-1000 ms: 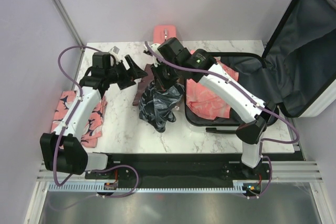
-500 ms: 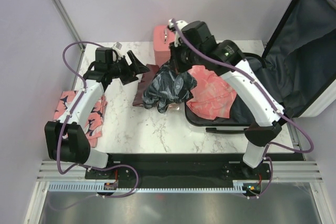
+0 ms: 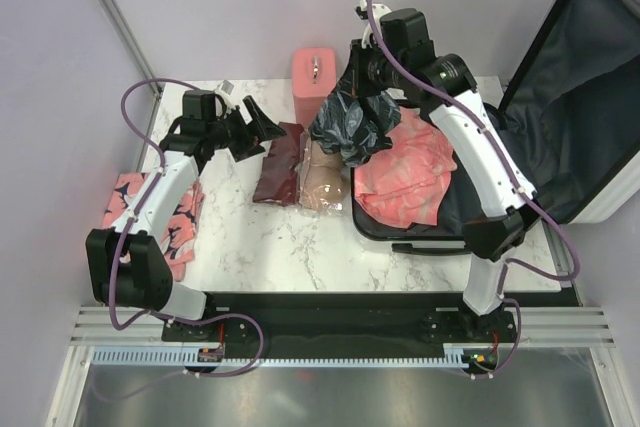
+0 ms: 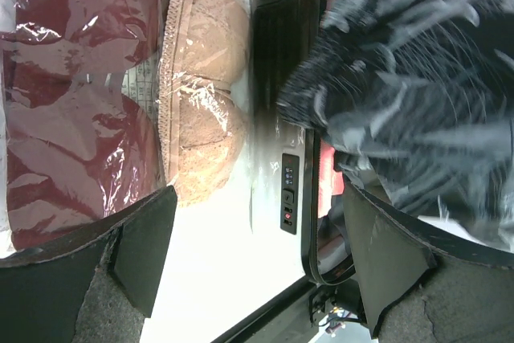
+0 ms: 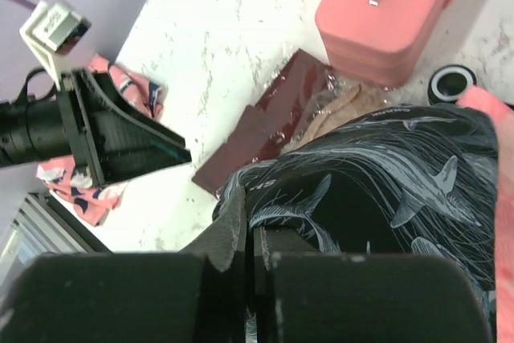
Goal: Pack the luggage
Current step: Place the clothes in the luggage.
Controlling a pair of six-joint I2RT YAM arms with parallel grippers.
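The luggage point(image 3: 580, 97) lies open at the right, its dark-lined lid standing up and a pink garment point(image 3: 405, 182) in its base. My right gripper point(image 3: 365, 97) is shut on a black shark-print garment point(image 3: 350, 129), which hangs over the luggage's left rim. In the right wrist view the fingers point(image 5: 249, 230) pinch that black garment point(image 5: 385, 190). My left gripper point(image 3: 262, 127) is open and empty above the table's left part. In its own view the left gripper point(image 4: 257, 263) looks at the luggage's lock edge point(image 4: 289, 198) and the black garment point(image 4: 418, 94).
A maroon packet point(image 3: 278, 162) and a tan packet point(image 3: 325, 182) lie side by side in the middle of the table. A pink box case point(image 3: 318, 72) stands at the back. A pink and navy patterned cloth point(image 3: 150, 217) hangs over the left edge.
My right arm has lifted the black garment off the middle of the table and carried it back and right to the luggage, uncovering the tan packet. The left gripper has barely shifted.
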